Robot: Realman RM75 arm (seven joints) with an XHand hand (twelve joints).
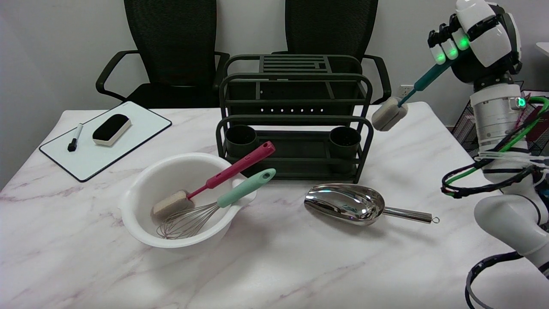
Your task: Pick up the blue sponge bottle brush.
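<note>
while the near stretch of the marble table (274, 266) carries nothing the task needs, the first things met going inward are a white bowl (137, 223) at the left and a shiny metal scoop (347, 205) at the right, its thin handle pointing right. inside the bowl lean a red-handled sponge brush (223, 174) and a whisk (206, 212) with a pale green handle, both handles propped over the far right rim, which looks like plain storage that keeps them from rolling. just beyond stands a dark green rack (296, 116) with two round cups in its lower shelf, likely meant for standing up such tools. to the far left lies a small whiteboard (141, 124) with a black marker (75, 138) and an eraser (111, 129) on it. at the far right, well above the table, the right hand (467, 40) has its fingers curled tight round the top of the blue brush (422, 81), so the teal handle slants down and left and the grey sponge head hangs in the air beside the rack's right end, clear of the table. that high, firm hold suggests the pick-up is essentially done; gripping near the handle's end leaves the heavier sponge end to dangle, so a slip or swing seems the main risk. two black chairs (171, 47) stand against the wall behind the table.
</note>
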